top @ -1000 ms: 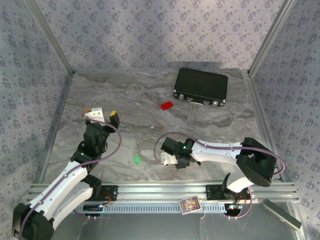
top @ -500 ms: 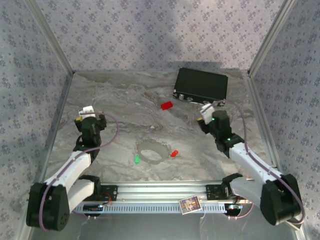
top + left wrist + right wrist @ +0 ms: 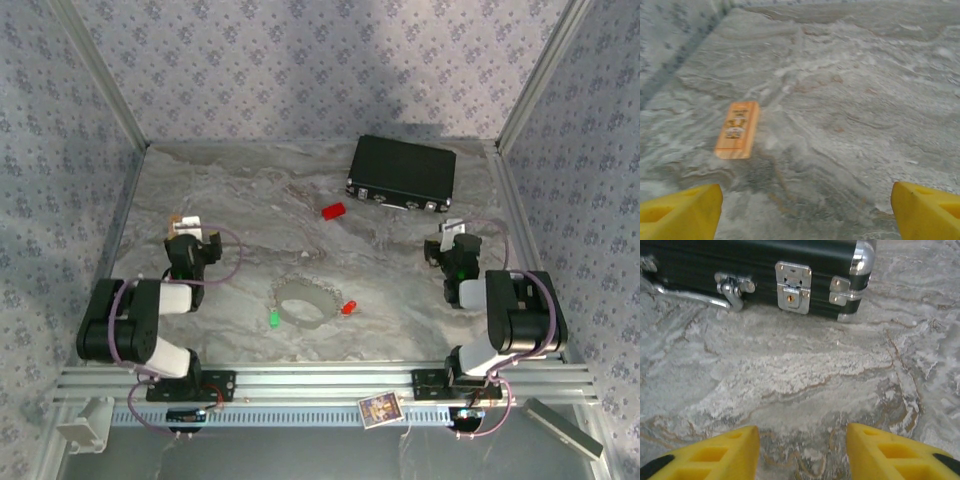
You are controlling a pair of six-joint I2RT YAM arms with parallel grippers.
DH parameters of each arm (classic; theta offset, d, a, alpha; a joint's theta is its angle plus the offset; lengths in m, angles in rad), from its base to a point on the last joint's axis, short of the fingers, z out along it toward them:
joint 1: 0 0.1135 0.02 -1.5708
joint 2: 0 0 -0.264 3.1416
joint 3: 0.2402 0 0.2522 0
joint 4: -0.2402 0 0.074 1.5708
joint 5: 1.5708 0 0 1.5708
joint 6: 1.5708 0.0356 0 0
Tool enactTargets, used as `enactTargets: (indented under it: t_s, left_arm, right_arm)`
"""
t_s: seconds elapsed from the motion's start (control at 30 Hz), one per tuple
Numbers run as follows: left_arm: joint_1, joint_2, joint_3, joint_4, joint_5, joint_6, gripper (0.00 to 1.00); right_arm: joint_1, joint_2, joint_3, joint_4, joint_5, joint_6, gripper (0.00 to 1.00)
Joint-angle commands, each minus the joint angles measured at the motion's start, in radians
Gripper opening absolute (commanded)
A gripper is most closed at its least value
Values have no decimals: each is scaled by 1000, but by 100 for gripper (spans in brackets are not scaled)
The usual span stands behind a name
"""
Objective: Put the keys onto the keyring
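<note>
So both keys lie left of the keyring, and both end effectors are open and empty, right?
No. Only the green key lies left of the keyring; the red key lies on its right, per the top external view. The left end effector and right end effector are open and empty.

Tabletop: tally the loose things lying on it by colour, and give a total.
Red: 2 (red key, red block)
Green: 1 (green key)
Silver: 1 (keyring)
Black: 1 (case)
Orange: 1 (small orange block)
Total: 6
</note>
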Motion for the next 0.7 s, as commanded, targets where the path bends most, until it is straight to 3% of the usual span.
enactTargets:
  t_s: [0.0,0.03,0.13,0.17,0.2,0.67]
  left_arm:
    - [12,24,67,10,84,22,94]
    - [35,32,90,-42,117,7,100]
    - [54,32,95,-47,131,-11,100]
    - [54,38,90,-24,134,-9,100]
    - [54,33,96,-44,142,-6,100]
    - [61,38,102,-53,164,-8,100]
  right_arm:
    - [-12,3,53,32,-29,34,56]
    - [-12,11,54,42,-26,37,56]
    - [-9,4,58,23,-18,34,62]
    - [-9,4,57,24,-17,34,76]
    - [-8,6,57,28,-15,34,99]
    - [20,4,56,30,66,27,99]
